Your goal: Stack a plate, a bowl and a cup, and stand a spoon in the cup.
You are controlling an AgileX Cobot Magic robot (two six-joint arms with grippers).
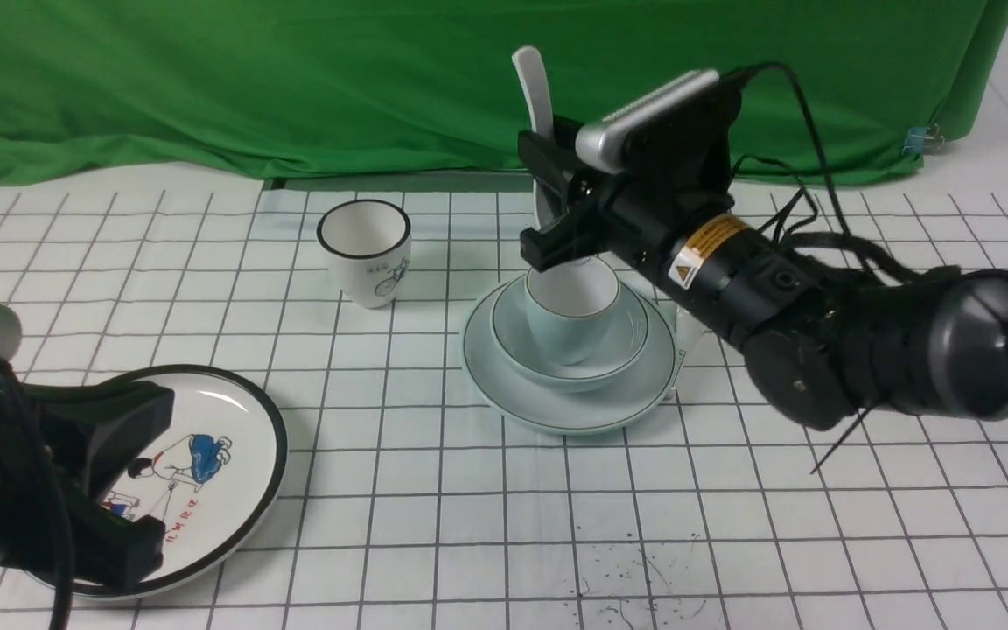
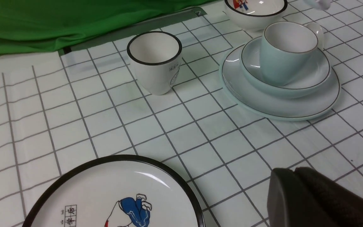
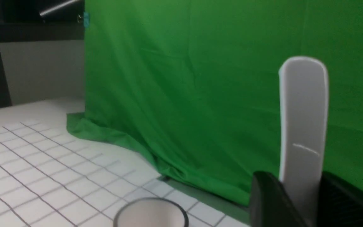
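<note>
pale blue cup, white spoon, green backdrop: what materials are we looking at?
The cup looks like glazed ceramic: glossy pale blue wall, white inside, thin brownish rim line. The spoon is probably glazed white ceramic, with a thick, smooth handle, though hard plastic can't be ruled out by look alone. The backdrop is matte green fabric, going by its folds and its draped hem on the table.

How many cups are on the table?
2. The pale blue cup sits in the bowl on the plate. The white black-rimmed cup stands alone on the table, to the robot's left of that stack. The right arm may hide others.
</note>
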